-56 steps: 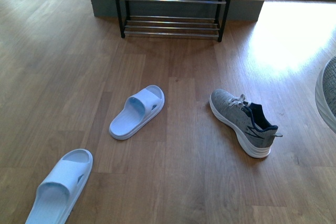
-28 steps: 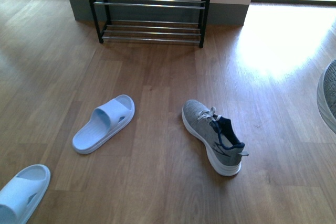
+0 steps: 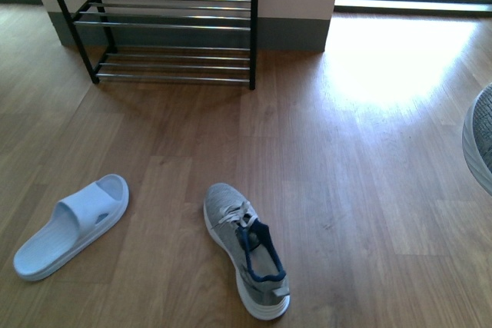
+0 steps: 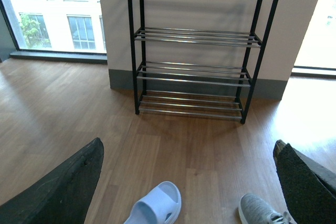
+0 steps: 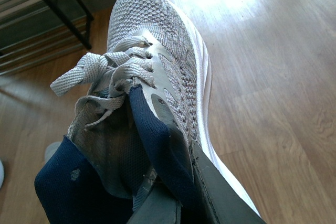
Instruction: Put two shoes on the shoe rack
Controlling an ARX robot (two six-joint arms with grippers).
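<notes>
My right tool [image 5: 181, 192] gripped a shoe [image 5: 157, 61] by its collar. My left tool [image 4: 188, 147] gaped open, rack [image 4: 199, 35] ahead, other shoe [image 4: 262, 211] on the floor [image 4: 63, 103] below.

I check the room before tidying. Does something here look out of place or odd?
A single pale blue slide sandal lies on the floor beside the grey sneaker, with no partner in view. The other sneaker is pinched in the right claw by its navy collar, laces loose. The shoe rack holds nothing.
</notes>
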